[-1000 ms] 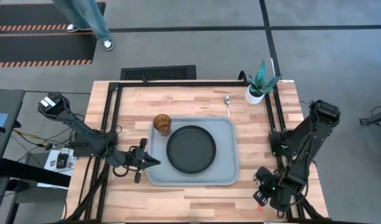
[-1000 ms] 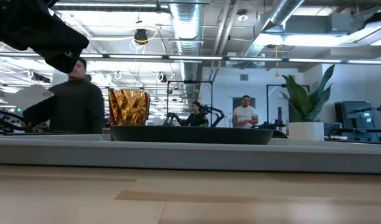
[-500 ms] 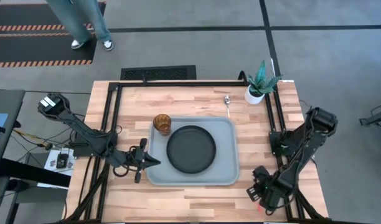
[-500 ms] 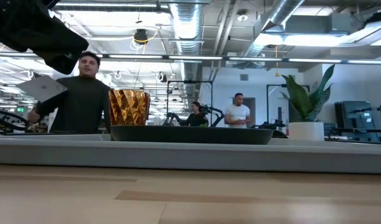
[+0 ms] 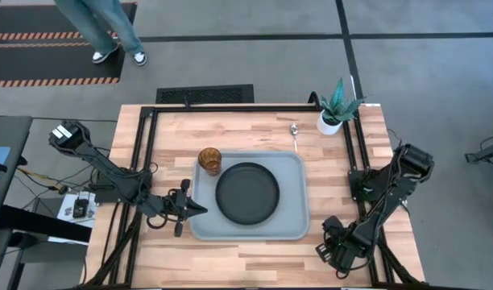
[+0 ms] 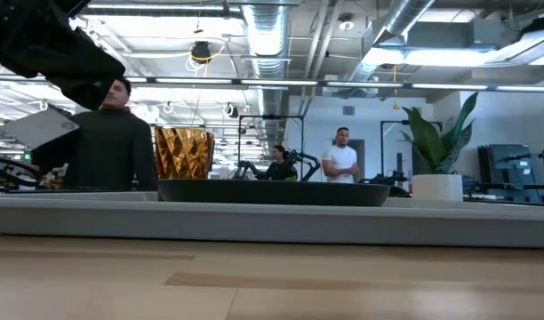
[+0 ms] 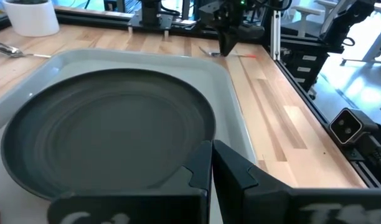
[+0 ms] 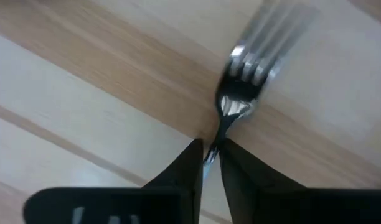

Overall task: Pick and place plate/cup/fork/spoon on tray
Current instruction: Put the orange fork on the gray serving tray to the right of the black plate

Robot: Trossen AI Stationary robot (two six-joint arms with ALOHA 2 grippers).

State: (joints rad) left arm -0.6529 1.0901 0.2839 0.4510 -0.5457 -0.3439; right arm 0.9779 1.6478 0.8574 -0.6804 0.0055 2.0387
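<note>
The grey-blue tray (image 5: 299, 227) lies mid-table and bears the black plate (image 5: 246, 192) and, at its far left corner, the amber cup (image 5: 209, 159). The spoon (image 5: 295, 133) lies on the wood beyond the tray's far edge. My left gripper (image 5: 200, 209) is shut and empty at the tray's left rim, pointing at the plate (image 7: 109, 130). My right gripper (image 5: 327, 248) is closing on the fork (image 8: 240, 93) near the table's near right corner, right of the tray. It also shows in the left wrist view (image 7: 228, 40). My right gripper has the fork's thin neck (image 8: 213, 144), just behind the tines, between its two fingers. The fingers come from above, pointing down, and lie across the fork. The tines (image 8: 265, 50) stick out past the fingers, about level; the fingers hide the handle. Whether it is clear of the wood, I cannot tell.
A white plant pot (image 5: 329, 121) stands at the far right corner. Black frame rails run along the table's left, far and right edges. People stand in the room behind the table in the low view. Bare wood lies between the tray and the right rail.
My right gripper has gone down near the tray's near right corner, and is closing on the fork. A person walks past beyond the far side.
</note>
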